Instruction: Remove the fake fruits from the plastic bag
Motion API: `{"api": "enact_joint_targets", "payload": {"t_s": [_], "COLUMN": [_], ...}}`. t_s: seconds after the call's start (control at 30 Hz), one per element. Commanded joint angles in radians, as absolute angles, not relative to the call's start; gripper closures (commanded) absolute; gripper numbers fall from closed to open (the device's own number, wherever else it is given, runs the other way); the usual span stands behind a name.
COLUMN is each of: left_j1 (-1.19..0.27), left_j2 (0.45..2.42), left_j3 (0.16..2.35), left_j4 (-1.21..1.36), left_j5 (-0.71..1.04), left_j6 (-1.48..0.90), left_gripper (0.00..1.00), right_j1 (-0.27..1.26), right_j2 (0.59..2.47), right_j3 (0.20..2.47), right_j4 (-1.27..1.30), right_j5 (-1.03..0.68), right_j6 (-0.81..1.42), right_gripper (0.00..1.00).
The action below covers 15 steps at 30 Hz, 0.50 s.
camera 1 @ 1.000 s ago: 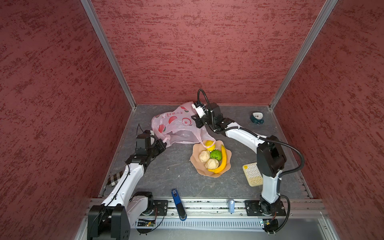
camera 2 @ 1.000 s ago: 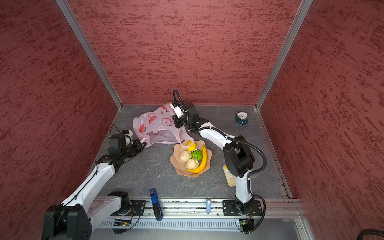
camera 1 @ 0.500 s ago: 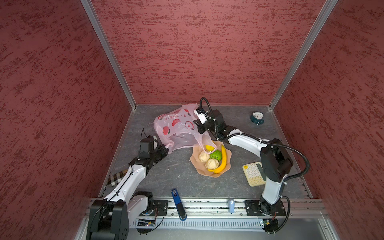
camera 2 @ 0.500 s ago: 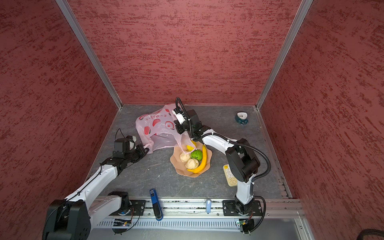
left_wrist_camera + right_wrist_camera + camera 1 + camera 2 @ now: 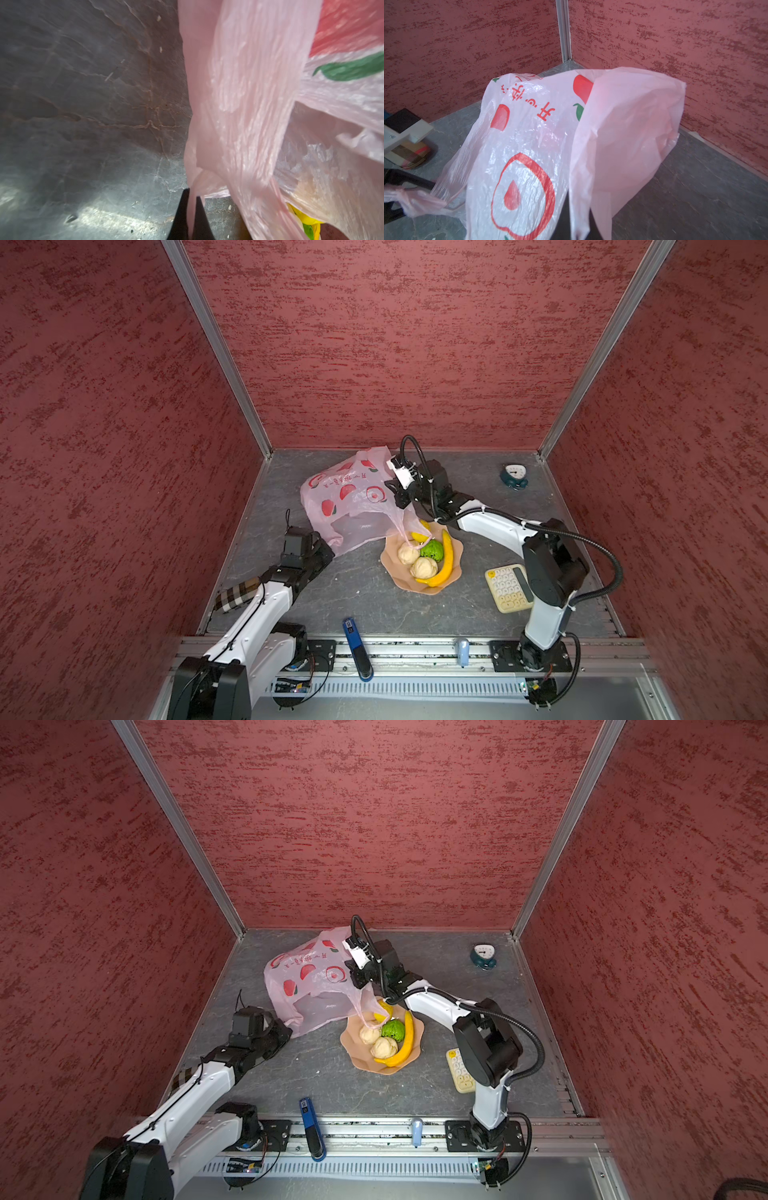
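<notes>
Left gripper (image 5: 192, 209): clamped tight on a pinch of the plastic bag (image 5: 353, 506). Bag hangs stretched between both arms. Right gripper (image 5: 578, 224): clamped tight on the bag's upper fold. Fake fruits (image 5: 430, 551) sit in the bowl (image 5: 398, 577), just right of the bag.

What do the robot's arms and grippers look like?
The left arm and right arm are smooth white tubes with chunky black joints. A ribbed black cable loops beside the right one; a thin black wire runs along the left. The left gripper and right gripper have slim black fingers.
</notes>
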State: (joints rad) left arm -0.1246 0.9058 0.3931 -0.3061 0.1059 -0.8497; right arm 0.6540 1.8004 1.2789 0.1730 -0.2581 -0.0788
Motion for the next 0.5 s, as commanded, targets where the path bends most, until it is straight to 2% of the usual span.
{"api": "enact_joint_targets", "payload": {"t_s": [0.0, 0.33, 0.4, 0.47], "left_j1": [-0.134, -0.152, -0.152, -0.152], "left_j2": [0.871, 0.958, 0.950, 0.941], "left_j3": [0.387, 0.447, 0.452, 0.453], "left_j4": [-0.353, -0.342, -0.339, -0.326], "left_j5": [-0.002, -0.046, -0.051, -0.049], "left_j6": [-0.935, -0.941, -0.938, -0.934], "left_gripper": [0.94, 0.95, 0.95, 0.95], "right_j1": [0.670, 0.667, 0.666, 0.666], "right_j2": [1.725, 1.888, 1.911, 1.924], "right_j3": [1.227, 1.364, 1.407, 1.437], "right_j4": [0.266, 0.215, 0.182, 0.162], "right_j5": [-0.260, -0.214, -0.207, -0.198], "right_j6": [-0.092, -0.077, -0.066, -0.058], "right_gripper": [0.93, 0.88, 0.83, 0.73]}}
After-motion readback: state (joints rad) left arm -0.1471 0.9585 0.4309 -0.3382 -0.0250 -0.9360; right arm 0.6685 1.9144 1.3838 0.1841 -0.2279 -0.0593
